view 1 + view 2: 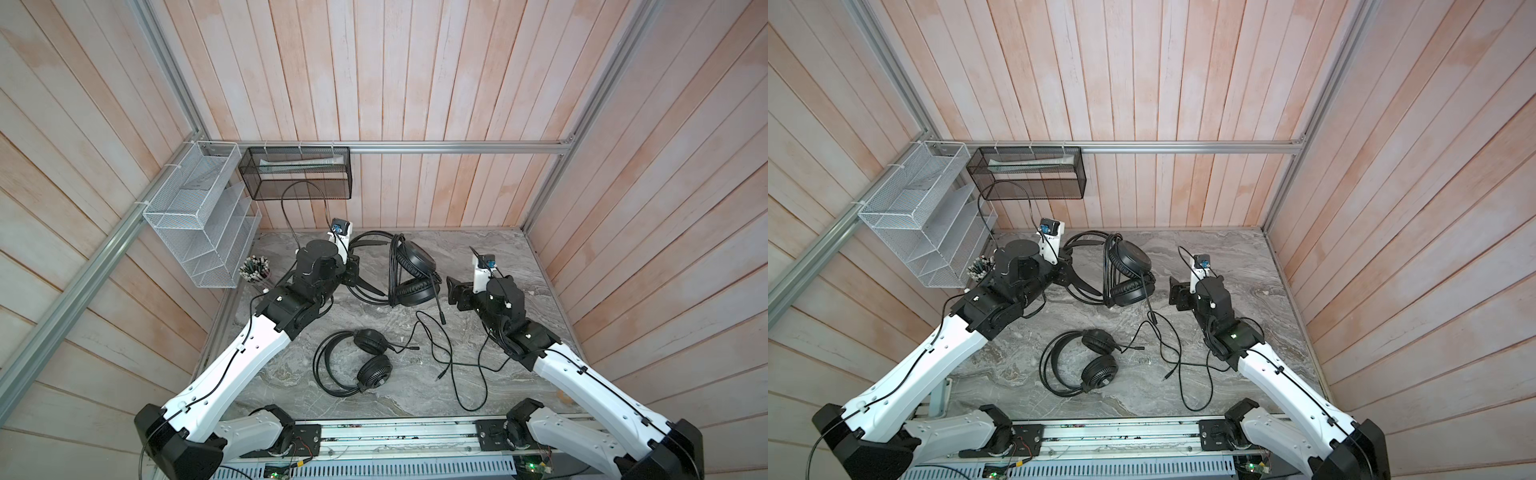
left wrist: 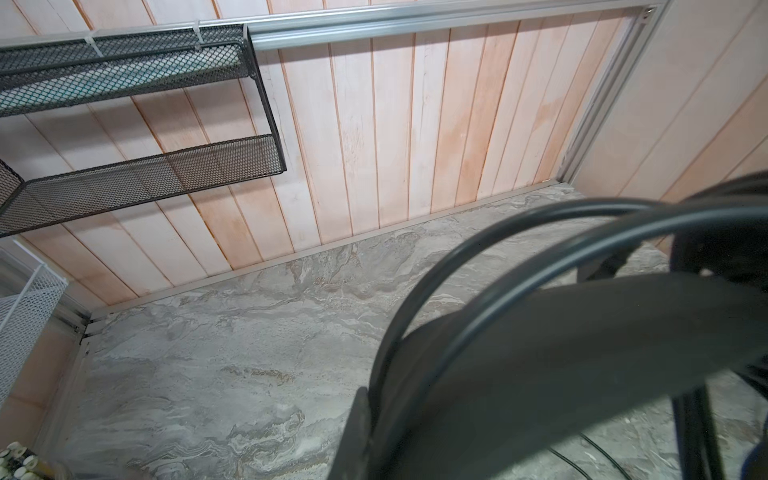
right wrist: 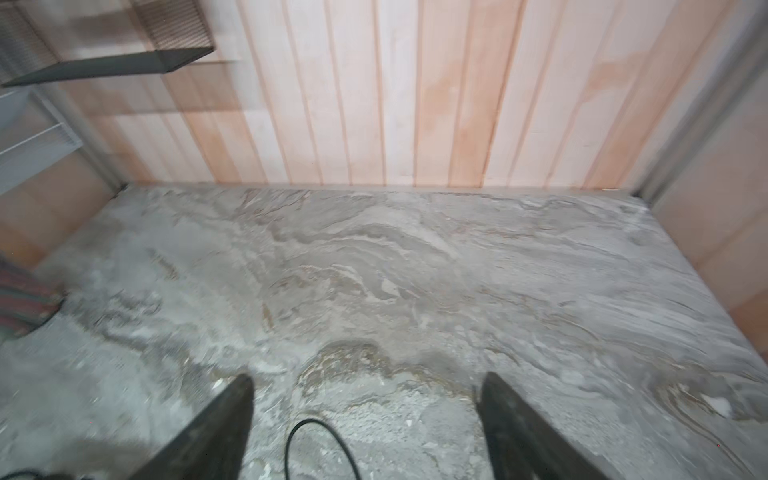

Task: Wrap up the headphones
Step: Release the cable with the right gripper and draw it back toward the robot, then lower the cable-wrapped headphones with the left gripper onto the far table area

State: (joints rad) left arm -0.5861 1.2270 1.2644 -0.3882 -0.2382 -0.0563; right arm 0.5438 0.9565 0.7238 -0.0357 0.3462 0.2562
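The left claw (image 1: 353, 272) is pinching shut on the thin wire headband (image 2: 519, 232) of the far headset (image 1: 413, 276), which is hanging tilted well above the worktop (image 1: 540, 291), one earcup leaning on the other. The right claw (image 3: 368, 378) is hovering just beside those earcups, jaws gaping wide with nothing between them; only a cable loop (image 3: 320, 440) is lying on the worktop beneath. The near headset (image 1: 368, 365) is lying flat toward the front, apart from both claws. A long loose cable (image 1: 446, 353) is trailing in slack curves between it and the right arm, ending in a plug (image 1: 438, 378). Which headset it belongs to I cannot tell.

Both headsets are looking light and springy. The wire arch is stiff enough to carry the whole thing, though thin and probably slippery, so a firm mid-arch pinch seems right. The padded cups are looking soft and bulky — poor places to grip. The cable is limp and will likely snake away; taking it near the plug and drawing gently should be sparing its joint at the earcup.
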